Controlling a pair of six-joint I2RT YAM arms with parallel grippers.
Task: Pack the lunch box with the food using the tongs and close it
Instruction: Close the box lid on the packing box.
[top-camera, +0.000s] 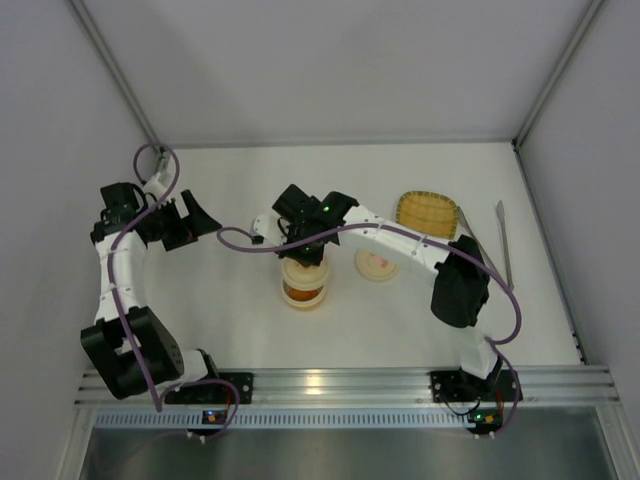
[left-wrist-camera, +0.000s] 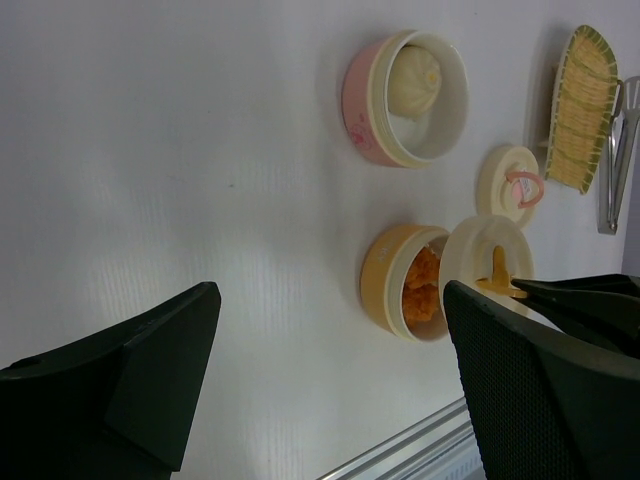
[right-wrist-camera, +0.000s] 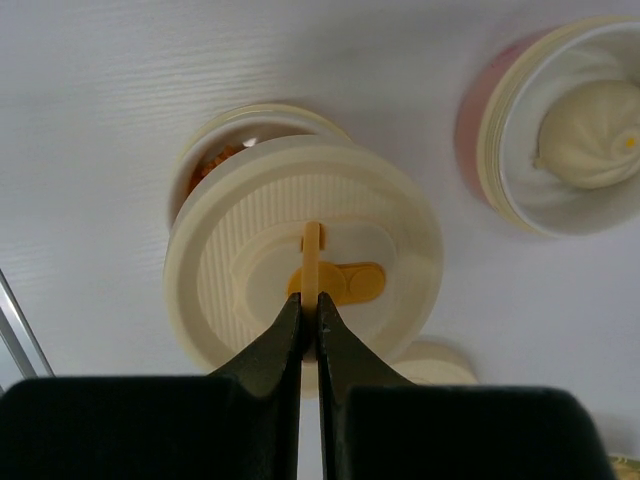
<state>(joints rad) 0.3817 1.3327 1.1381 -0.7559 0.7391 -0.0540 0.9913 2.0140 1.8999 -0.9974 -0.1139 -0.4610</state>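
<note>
Nearest the rail, the orange bowl (top-camera: 303, 293) sits on the surface (top-camera: 220, 320) with the orange chunks (left-wrist-camera: 422, 285) inside.

The right fingers (right-wrist-camera: 285, 345) are pinched tight on the upright orange tab (right-wrist-camera: 311, 250) of a cream lid (right-wrist-camera: 230, 270). The lid sits over most of the orange bowl, offset so a sliver of the opening shows on one side. Can't tell if it touches the rim.

Just right of that, a second lid (top-camera: 378, 265) with a pink loop handle lies flat on the surface, apart from both bowls.

Behind the orange bowl is the pink bowl (left-wrist-camera: 358, 100), uncovered, with the pale round ball (left-wrist-camera: 415, 80) in it. From overhead it's hidden under the right arm.

The left fingers (left-wrist-camera: 150, 380) are spread wide with nothing between them. They're off to the left, well apart from the bowls and pointing toward them.

Far right is the yellow woven tray (top-camera: 427, 212) with a green edge. The tongs (top-camera: 504, 240) lie on the surface just to its right, in neither arm's grip.
</note>
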